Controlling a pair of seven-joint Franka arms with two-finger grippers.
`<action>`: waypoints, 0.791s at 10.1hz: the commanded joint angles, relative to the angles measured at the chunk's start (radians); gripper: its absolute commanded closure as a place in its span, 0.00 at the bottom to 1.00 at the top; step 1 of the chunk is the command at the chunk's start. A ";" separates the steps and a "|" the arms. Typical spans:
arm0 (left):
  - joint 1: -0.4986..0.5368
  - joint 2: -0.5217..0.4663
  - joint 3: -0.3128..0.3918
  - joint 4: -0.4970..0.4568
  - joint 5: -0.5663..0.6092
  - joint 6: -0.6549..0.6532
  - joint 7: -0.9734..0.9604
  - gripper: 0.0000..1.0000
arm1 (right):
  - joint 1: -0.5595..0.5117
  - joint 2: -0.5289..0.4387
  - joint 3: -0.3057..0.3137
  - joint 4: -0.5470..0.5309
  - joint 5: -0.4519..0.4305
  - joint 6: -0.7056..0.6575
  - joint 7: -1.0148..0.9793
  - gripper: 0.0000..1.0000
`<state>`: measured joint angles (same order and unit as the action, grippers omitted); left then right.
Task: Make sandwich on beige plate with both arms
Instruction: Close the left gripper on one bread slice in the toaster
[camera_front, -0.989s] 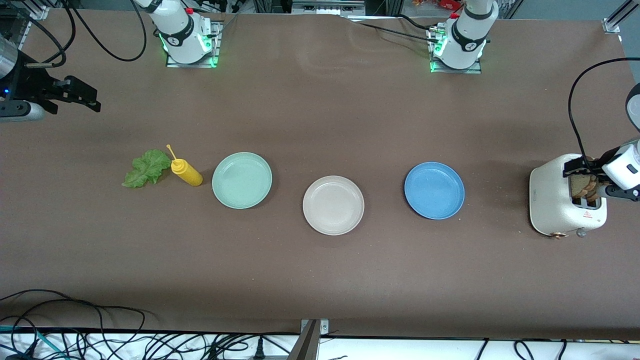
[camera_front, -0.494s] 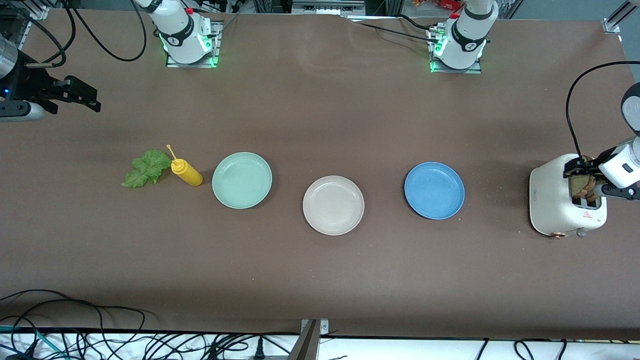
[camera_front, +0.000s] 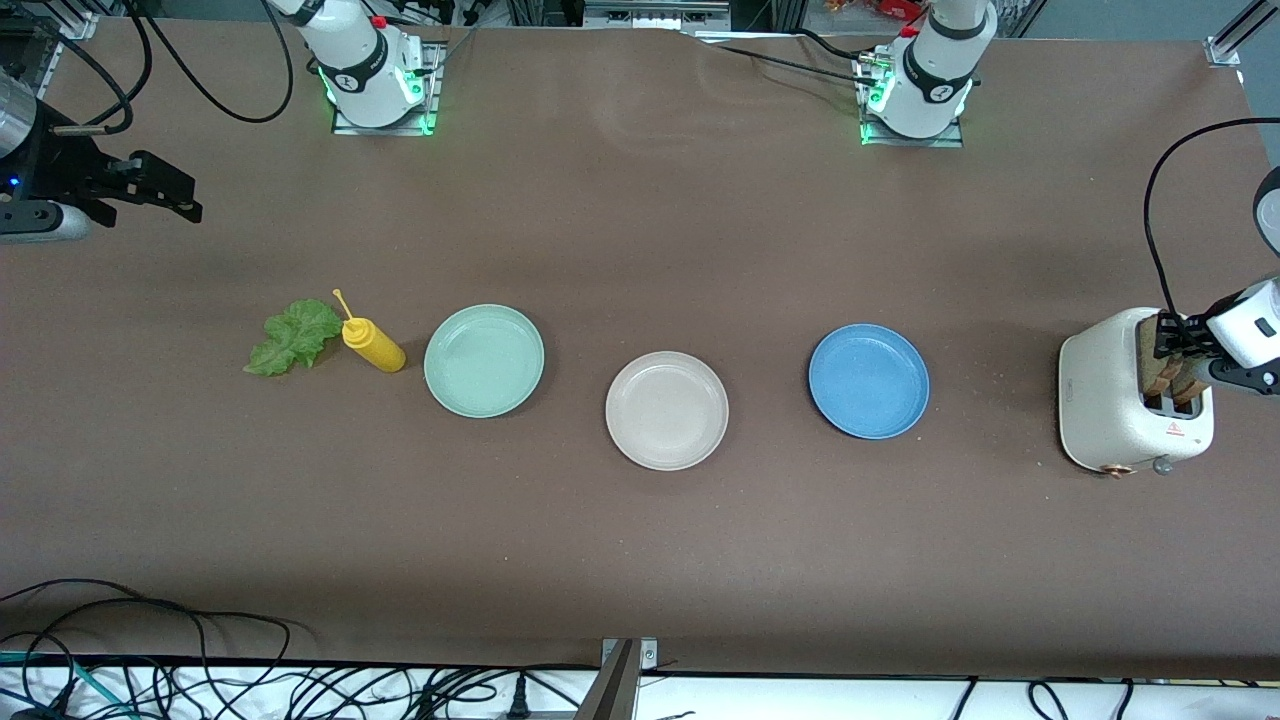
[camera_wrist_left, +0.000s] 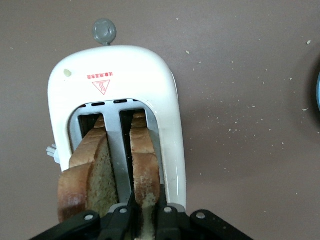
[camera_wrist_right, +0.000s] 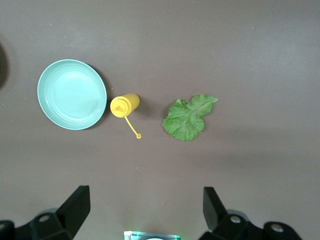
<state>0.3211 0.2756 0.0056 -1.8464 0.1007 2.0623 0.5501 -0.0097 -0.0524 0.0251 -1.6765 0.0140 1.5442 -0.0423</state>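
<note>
Two brown bread slices stand upright in the slots of a white toaster (camera_front: 1105, 400) at the left arm's end of the table. My left gripper (camera_front: 1182, 338) is over the toaster, shut on the top edge of the bread slice (camera_wrist_left: 145, 165) in the slot closer to the blue plate. The other slice (camera_wrist_left: 92, 170) stands free beside it. The beige plate (camera_front: 667, 410) sits bare at the table's middle. A green lettuce leaf (camera_front: 293, 337) lies toward the right arm's end. My right gripper (camera_front: 160, 192) waits open in the air over that end, nothing between its fingers.
A yellow squeeze bottle (camera_front: 372, 344) lies beside the lettuce, with a mint green plate (camera_front: 484, 360) between it and the beige plate. A blue plate (camera_front: 868, 380) sits between the beige plate and the toaster. Cables run along the table's front edge.
My left gripper's fingers have closed from wide open onto the bread slice in the toaster. The right arm has not moved.
</note>
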 joint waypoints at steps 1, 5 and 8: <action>0.009 -0.022 -0.004 0.021 -0.007 -0.007 0.060 1.00 | -0.001 -0.004 0.005 0.015 -0.008 -0.021 0.010 0.00; 0.004 -0.021 -0.006 0.139 -0.007 -0.100 0.073 1.00 | -0.003 -0.004 0.001 0.015 -0.003 -0.036 0.013 0.00; -0.019 0.016 -0.016 0.321 -0.024 -0.287 0.073 1.00 | -0.001 -0.004 0.001 0.015 -0.003 -0.035 0.013 0.00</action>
<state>0.3152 0.2591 -0.0072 -1.6322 0.1005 1.8674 0.5978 -0.0100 -0.0524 0.0249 -1.6765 0.0140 1.5309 -0.0407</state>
